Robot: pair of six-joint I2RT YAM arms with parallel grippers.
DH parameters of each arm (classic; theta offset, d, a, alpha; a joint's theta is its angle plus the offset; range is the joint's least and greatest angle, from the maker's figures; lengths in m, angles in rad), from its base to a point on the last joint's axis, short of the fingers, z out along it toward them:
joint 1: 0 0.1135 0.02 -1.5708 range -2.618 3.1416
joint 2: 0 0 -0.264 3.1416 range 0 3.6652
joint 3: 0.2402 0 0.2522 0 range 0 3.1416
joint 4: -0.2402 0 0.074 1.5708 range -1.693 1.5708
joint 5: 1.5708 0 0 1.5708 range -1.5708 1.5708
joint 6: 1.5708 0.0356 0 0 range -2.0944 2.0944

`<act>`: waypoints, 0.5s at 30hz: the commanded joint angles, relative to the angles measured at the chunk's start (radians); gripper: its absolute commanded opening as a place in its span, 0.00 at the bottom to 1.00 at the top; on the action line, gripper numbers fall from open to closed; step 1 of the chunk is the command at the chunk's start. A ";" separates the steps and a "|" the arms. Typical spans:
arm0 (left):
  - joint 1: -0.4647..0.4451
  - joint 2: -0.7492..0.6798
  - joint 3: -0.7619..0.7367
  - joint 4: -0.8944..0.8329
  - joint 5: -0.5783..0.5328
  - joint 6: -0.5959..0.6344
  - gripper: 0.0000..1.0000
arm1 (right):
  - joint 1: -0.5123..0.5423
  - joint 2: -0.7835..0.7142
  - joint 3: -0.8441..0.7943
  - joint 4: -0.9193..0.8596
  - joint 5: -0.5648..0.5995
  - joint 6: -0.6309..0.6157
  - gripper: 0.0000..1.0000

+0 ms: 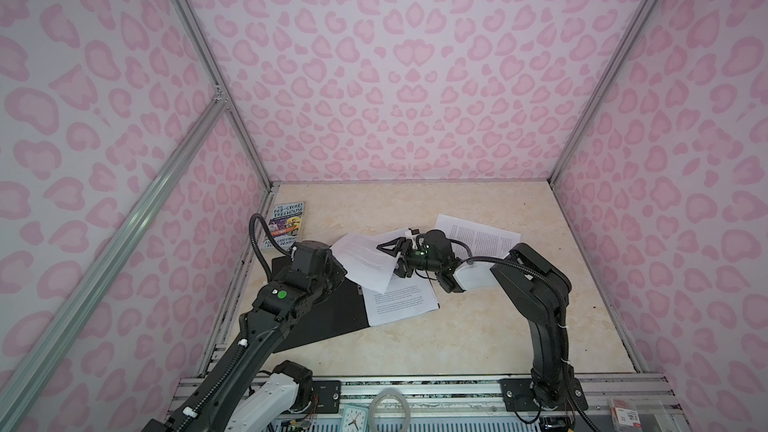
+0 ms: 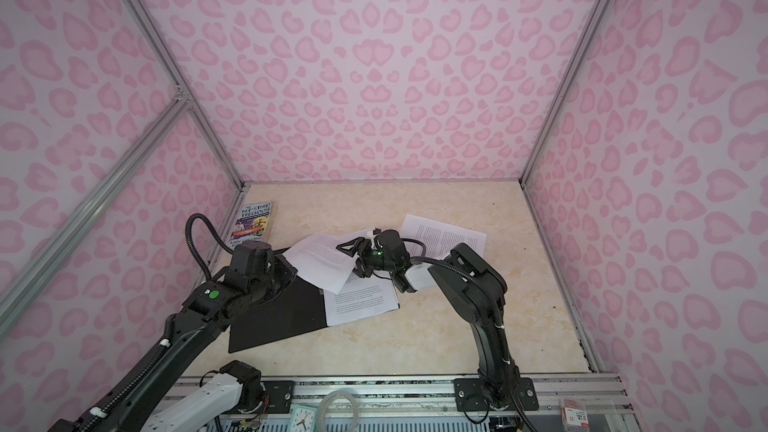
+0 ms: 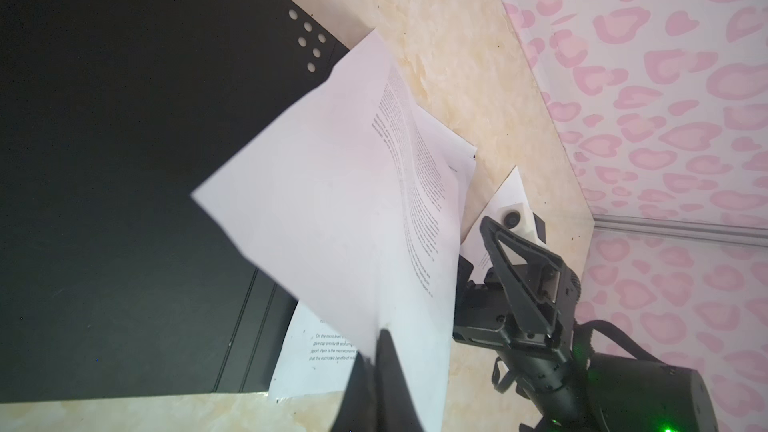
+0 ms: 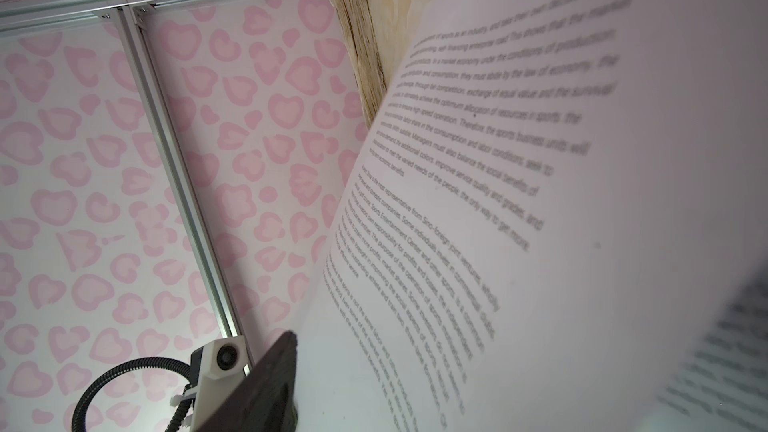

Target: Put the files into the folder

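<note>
The folder point(image 1: 332, 317) lies open and flat at the left, black inside up, also seen in the left wrist view point(image 3: 124, 160). My left gripper point(image 3: 380, 334) is shut on a corner of one of the files, a printed white sheet point(image 1: 365, 259) held up above the folder. My right gripper point(image 1: 388, 260) is open, its jaws standing either side of that sheet's opposite edge. One finger point(image 4: 266, 384) shows beside the sheet point(image 4: 498, 201); the other is hidden behind it. A second sheet point(image 1: 399, 301) lies flat, partly on the folder. A third sheet point(image 1: 478, 234) lies behind the right arm.
A colourful Treehouse book point(image 1: 284, 224) lies at the back left by the wall. Pink-patterned walls with metal posts close in the marble table point(image 1: 478, 338) on three sides. A small clock point(image 1: 354, 417) and a clear ring point(image 1: 388, 407) sit beyond the front rail.
</note>
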 commanded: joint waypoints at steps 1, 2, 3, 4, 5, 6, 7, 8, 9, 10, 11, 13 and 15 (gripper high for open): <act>0.001 0.001 0.005 0.025 -0.004 -0.007 0.04 | 0.001 0.010 -0.018 0.076 0.028 0.038 0.61; 0.001 0.001 0.004 0.027 -0.003 -0.007 0.04 | 0.001 0.011 -0.021 0.082 0.029 0.044 0.59; 0.001 0.001 0.004 0.028 -0.003 -0.007 0.04 | 0.001 0.010 -0.024 0.089 0.030 0.046 0.58; 0.001 0.003 0.004 0.029 -0.002 -0.007 0.04 | 0.001 0.013 -0.026 0.095 0.031 0.049 0.55; 0.001 0.004 0.004 0.029 -0.002 -0.008 0.04 | 0.001 0.013 -0.027 0.099 0.030 0.052 0.53; 0.001 0.005 0.003 0.029 -0.001 -0.008 0.04 | 0.001 0.013 -0.027 0.100 0.030 0.053 0.51; 0.000 0.007 0.003 0.031 -0.001 -0.009 0.04 | 0.000 0.013 -0.028 0.099 0.030 0.054 0.49; 0.001 0.007 0.003 0.033 0.001 -0.008 0.04 | 0.001 0.013 -0.029 0.099 0.030 0.054 0.46; 0.001 0.007 0.001 0.034 0.001 -0.009 0.04 | 0.001 0.013 -0.030 0.099 0.030 0.054 0.44; 0.000 0.008 0.001 0.035 0.001 -0.010 0.04 | 0.001 0.012 -0.032 0.100 0.030 0.056 0.41; 0.001 0.007 0.001 0.036 -0.001 -0.010 0.04 | 0.000 0.013 -0.032 0.099 0.029 0.056 0.35; 0.001 0.008 0.003 0.041 -0.001 -0.006 0.04 | 0.001 0.014 -0.027 0.095 0.023 0.054 0.20; 0.001 0.013 0.010 0.042 -0.003 0.005 0.04 | 0.000 0.016 -0.005 0.078 0.000 0.038 0.02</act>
